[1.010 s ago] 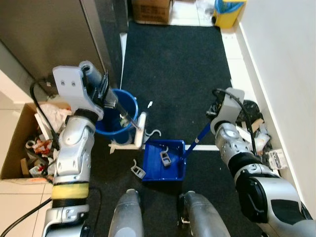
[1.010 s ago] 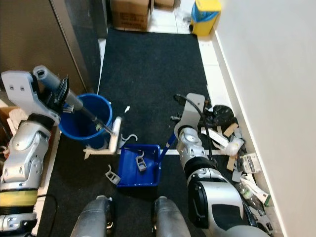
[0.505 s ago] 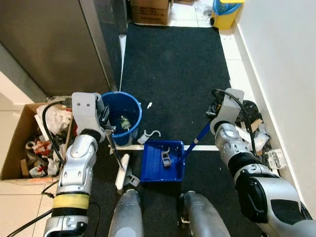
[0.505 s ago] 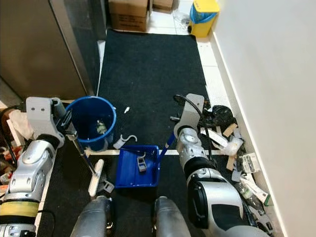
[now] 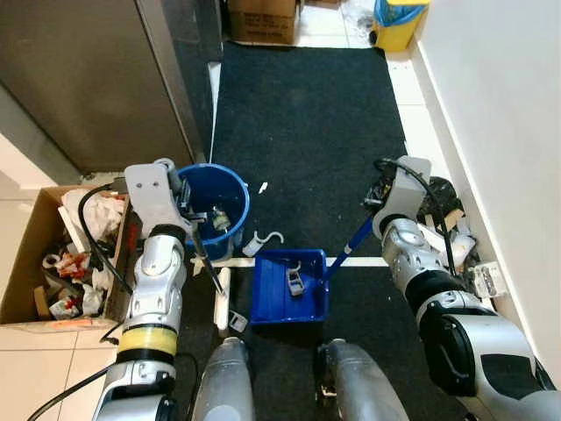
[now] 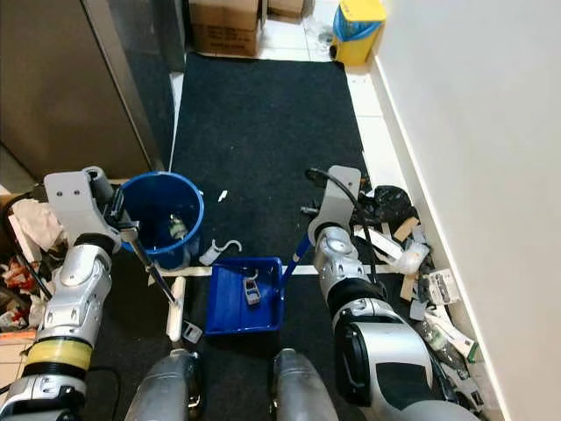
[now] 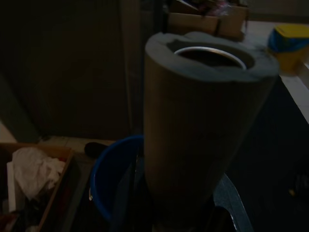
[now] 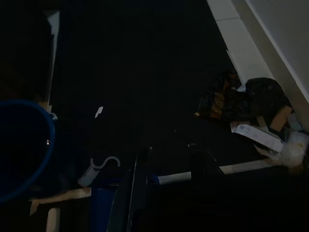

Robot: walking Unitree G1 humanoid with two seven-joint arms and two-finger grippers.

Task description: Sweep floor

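My left gripper is shut on the broom's grey foam grip beside the blue bucket. The thin handle slants down to the white broom head, which rests on the black carpet just left of the blue dustpan. A small grey clip lies in the pan. My right gripper is shut on the dustpan's blue handle. A white hook lies on the carpet between bucket and pan, and a white scrap sits farther out.
A cardboard box of rubbish stands at the left. Litter is piled along the right wall. A dark cabinet rises at the back left; a carton and a yellow bin stand beyond the carpet.
The broom swung down from over the bucket; its head left the pan's far edge and now rests on the carpet left of the pan. Right arm and dustpan stayed put.
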